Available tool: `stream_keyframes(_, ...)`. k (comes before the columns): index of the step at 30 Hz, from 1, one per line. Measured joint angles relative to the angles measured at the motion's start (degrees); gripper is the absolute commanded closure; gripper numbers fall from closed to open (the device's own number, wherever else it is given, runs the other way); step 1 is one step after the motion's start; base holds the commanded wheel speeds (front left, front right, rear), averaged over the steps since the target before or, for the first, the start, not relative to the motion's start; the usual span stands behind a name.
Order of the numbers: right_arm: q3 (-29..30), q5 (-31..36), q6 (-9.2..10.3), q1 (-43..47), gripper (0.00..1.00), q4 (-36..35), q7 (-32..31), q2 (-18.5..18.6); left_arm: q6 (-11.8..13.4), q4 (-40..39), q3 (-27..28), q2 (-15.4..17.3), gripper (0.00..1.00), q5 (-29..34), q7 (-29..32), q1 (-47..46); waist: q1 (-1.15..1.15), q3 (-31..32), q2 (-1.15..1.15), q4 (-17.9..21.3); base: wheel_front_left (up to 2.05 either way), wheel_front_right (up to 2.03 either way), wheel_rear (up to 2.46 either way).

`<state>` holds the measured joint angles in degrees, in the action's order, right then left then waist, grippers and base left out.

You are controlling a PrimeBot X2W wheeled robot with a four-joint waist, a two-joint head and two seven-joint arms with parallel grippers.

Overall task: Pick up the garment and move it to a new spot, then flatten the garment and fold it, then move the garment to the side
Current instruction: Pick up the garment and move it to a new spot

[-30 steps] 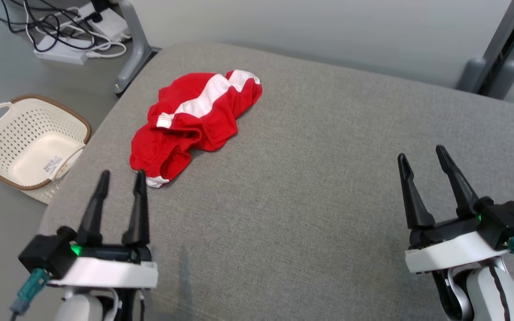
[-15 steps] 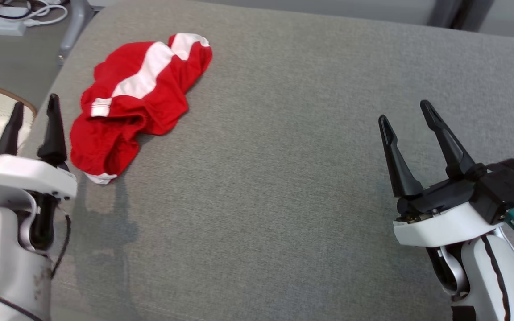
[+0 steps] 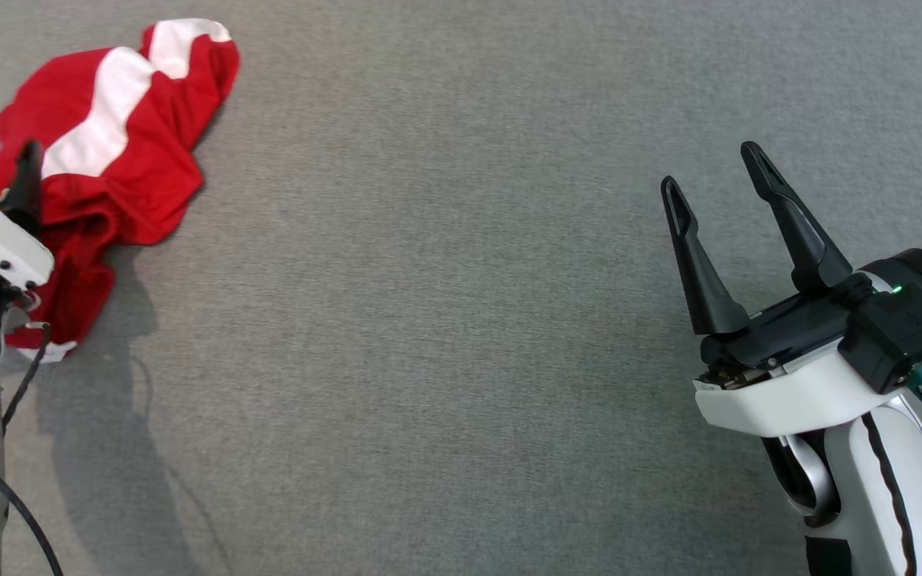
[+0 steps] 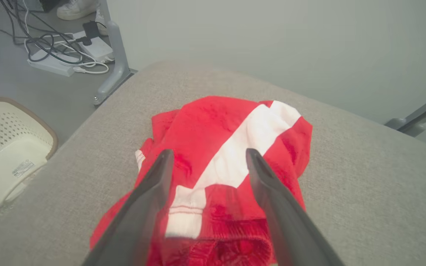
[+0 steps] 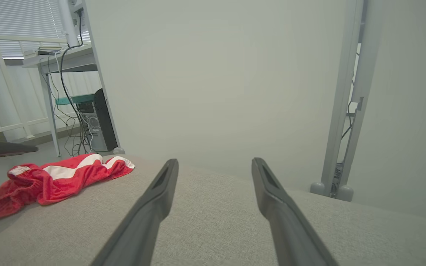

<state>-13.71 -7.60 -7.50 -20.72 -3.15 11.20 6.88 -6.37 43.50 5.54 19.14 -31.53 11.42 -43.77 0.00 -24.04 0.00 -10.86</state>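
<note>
My left hand (image 4: 209, 151) is open, fingers spread. In the wrist view they frame the red garment (image 4: 213, 129) right over its white stripe. I can't tell if the tips are touching cloth or just above it. In the head view that hand sits at the left edge of the frame, on top of the heap.

My right hand (image 3: 711, 166) is open too, lower right in the head view, well apart from the garment and holding nothing.

The garment is a crumpled pile in the upper left of the head view, close to the edge of the grey surface (image 3: 445, 336).

What could go wrong, as I see it:
- The pile is bunched, so closing here might catch only one layer and the rest drags or unrolls.
- Go too deep and I pinch the surface's cover as well.
- It's near the edge, so a sloppy lift could dump it toward the basket (image 4: 9, 155) on the floor.

The only writing is a small label (image 4: 22, 168) in the basket, too small to read.
</note>
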Motion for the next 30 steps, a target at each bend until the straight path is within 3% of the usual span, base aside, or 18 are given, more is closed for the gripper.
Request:
stream_keyframes(9, 0.1, 0.1, 0.00, -0.2, 0.00, 0.0, 0.4, -0.4, 0.1, 7.5, -3.1, 2.3, 0.00, 0.6, 8.5, -3.5, 0.00, -1.6, 0.00, 2.9, 0.00, 0.00, 0.00)
stream_keyframes(18, 0.2, 0.5, 0.00, -1.0, 0.00, -0.8, 0.3, -0.4, 1.3, 13.9, -5.8, 3.5, 0.00, 2.5, 12.1, -6.4, 0.00, -3.2, 0.00, 3.5, 0.00, 0.00, 0.00)
stream_keyframes(19, 0.2, 0.5, 0.00, -1.1, 0.00, -0.9, 0.3, -0.4, 1.3, 14.4, -5.9, 3.5, 0.04, 2.6, 12.3, -6.8, 0.00, -3.4, 0.00, 3.5, 0.00, 0.00, 0.00)
stream_keyframes(20, 0.2, 0.6, 0.00, -1.1, 0.00, -0.9, 0.3, -0.5, 1.3, 15.0, -5.9, 3.4, 0.84, 2.5, 12.4, -7.2, 0.00, -3.5, 0.00, 3.5, 0.00, 0.00, 0.00)
stream_keyframes(21, 0.2, 0.6, 0.00, -1.1, 0.00, -0.8, 0.3, -0.5, 1.3, 15.6, -5.8, 3.4, 1.00, 2.2, 12.5, -7.5, 0.00, -3.6, 0.00, 3.6, 0.00, 0.00, 0.00)
stream_keyframes(25, 0.2, 0.5, 0.00, -1.1, 0.00, 0.1, 0.5, -0.7, 0.4, 16.7, -6.1, 3.3, 1.00, 1.6, 11.2, -7.6, 0.00, -3.0, 0.00, 3.6, 0.00, 0.00, 0.00)
stream_keyframes(30, 0.6, 0.2, 0.00, -1.0, 0.00, 1.5, 1.3, -1.0, -0.1, 15.6, -5.8, 3.2, 1.00, 1.1, 3.7, -7.5, 0.00, -0.9, 0.00, 3.4, 0.00, 0.00, 0.00)
